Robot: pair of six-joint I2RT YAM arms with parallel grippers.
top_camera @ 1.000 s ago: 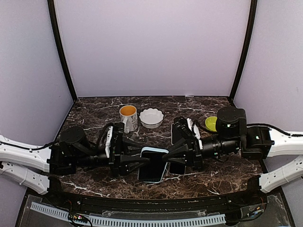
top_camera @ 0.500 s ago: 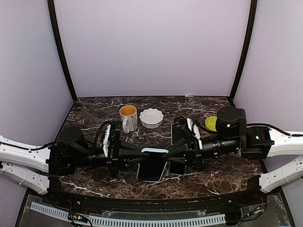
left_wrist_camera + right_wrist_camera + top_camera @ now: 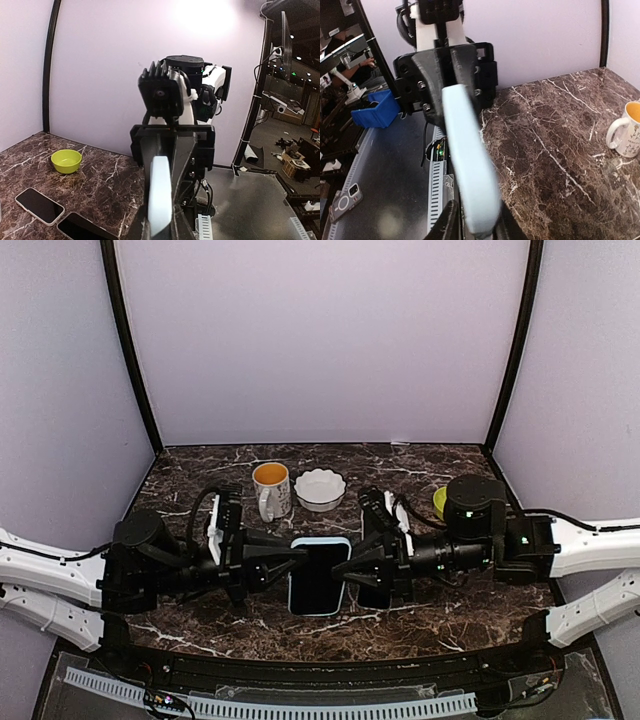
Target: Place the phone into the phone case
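Note:
A pale blue phone case (image 3: 320, 577) with a dark face is held above the table's middle, between both grippers. I cannot tell whether a phone sits in it. My left gripper (image 3: 298, 558) is shut on its left edge, and my right gripper (image 3: 343, 570) is shut on its right edge. In the left wrist view the case's pale edge (image 3: 161, 192) stands upright in the left gripper (image 3: 161, 222). In the right wrist view the edge (image 3: 469, 170) runs slanted out of the right gripper (image 3: 472, 222). Two dark phones (image 3: 39, 206) (image 3: 84, 229) lie flat on the table under the right arm.
A mug (image 3: 271, 488) with an orange inside and a white bowl (image 3: 320, 489) stand behind the case. A green bowl (image 3: 441, 502) sits at the right, behind the right arm. One phone's end (image 3: 373, 596) shows under the right gripper.
The case has moved a little away from the front edge and turned square to the table. The left gripper has shut on it, the right gripper has stayed on it, and the right arm has shifted left.

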